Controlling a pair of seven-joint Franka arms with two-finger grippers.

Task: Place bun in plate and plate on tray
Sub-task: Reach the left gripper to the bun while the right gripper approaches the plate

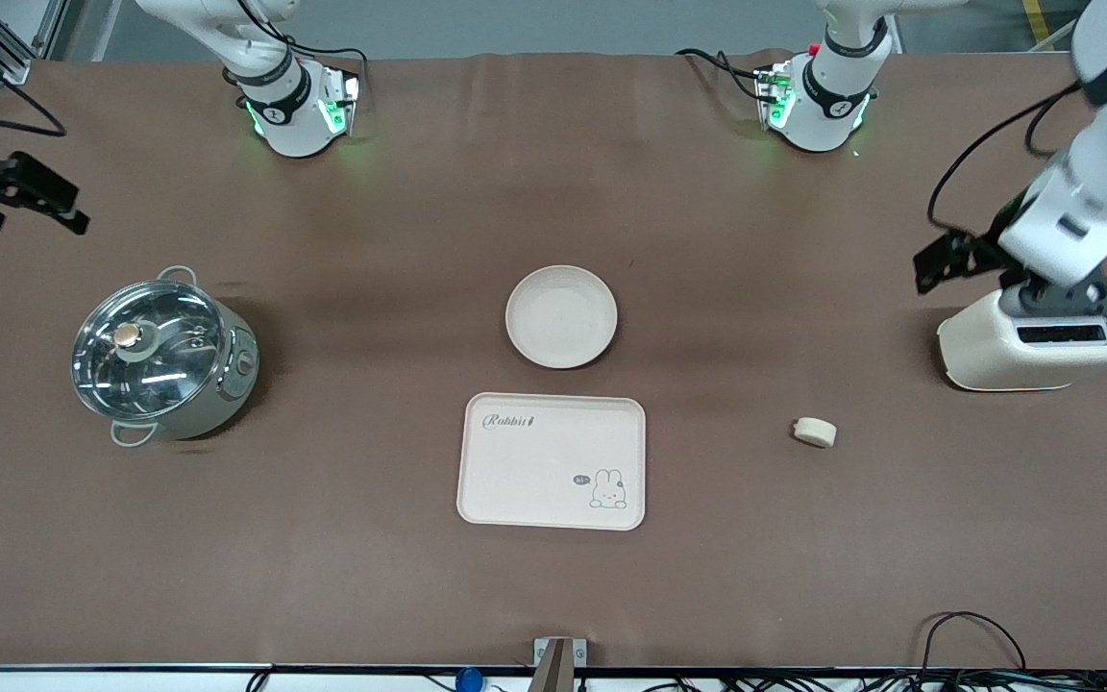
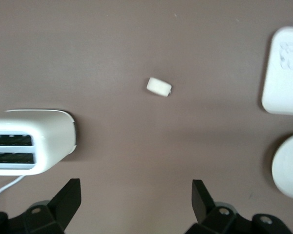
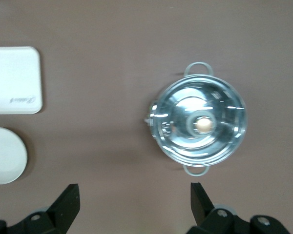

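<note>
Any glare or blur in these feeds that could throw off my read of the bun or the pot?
Front view: the bun is sharp with a faint shadow; the pot lid glares. Left wrist view: the bun is slightly soft and the tray washes out. Right wrist view: strong reflections cover the pot lid.

The plate (image 1: 561,317) sits mid-table, with the tray (image 1: 552,461) just beside it, nearer the front camera. The bun (image 1: 815,432) lies on the table toward the left arm's end, well apart from the tray. The toaster (image 1: 1034,351) stands farther from the camera than the bun. The lidded pot (image 1: 162,354) stands toward the right arm's end.
</note>
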